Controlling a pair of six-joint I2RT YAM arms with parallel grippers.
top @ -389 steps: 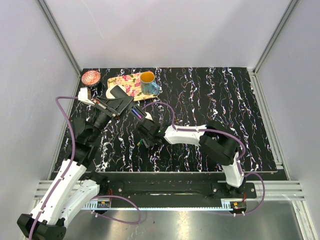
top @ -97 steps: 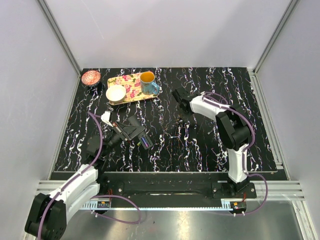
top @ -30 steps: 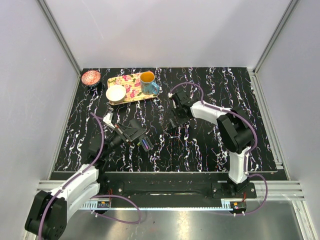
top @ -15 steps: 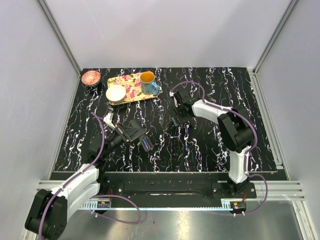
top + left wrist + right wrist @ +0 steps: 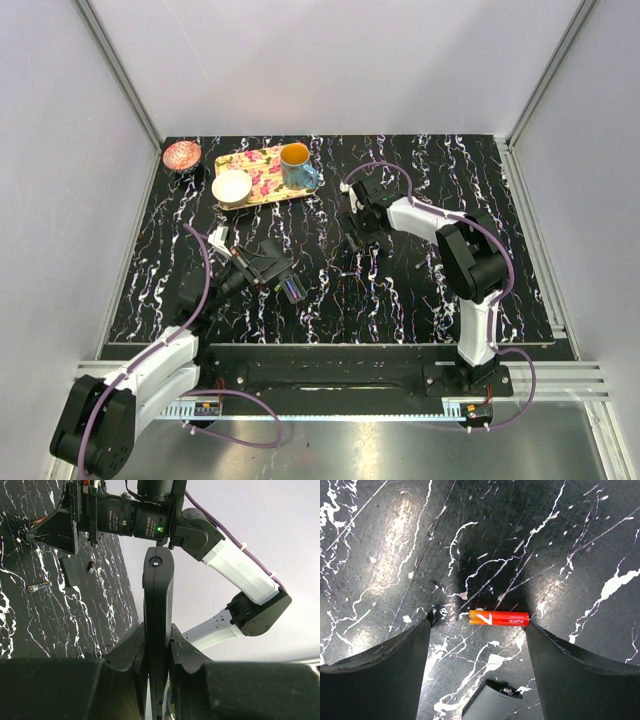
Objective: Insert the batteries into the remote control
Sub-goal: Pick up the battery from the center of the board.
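My left gripper (image 5: 250, 270) is shut on the black remote control (image 5: 270, 262) and holds it tilted above the table's front left. A blue-purple battery (image 5: 292, 290) sits in its recess. In the left wrist view the remote (image 5: 158, 590) stands edge-on between my fingers (image 5: 125, 650). My right gripper (image 5: 356, 236) is open and points down at the table's middle. In the right wrist view a red-orange battery (image 5: 498, 618) lies flat between the open fingers (image 5: 380, 675), with its right end touching the right finger.
A floral yellow tray (image 5: 262, 172) at the back left holds a white bowl (image 5: 231, 186) and a blue mug (image 5: 297, 167). A pink bowl (image 5: 182, 155) sits in the back left corner. A black cover piece (image 5: 492, 702) lies just beside the battery.
The right gripper left the remote, swung a little back and to the right, then came down over the red-orange battery. The left gripper brought the remote nearer the front and has held still lately.
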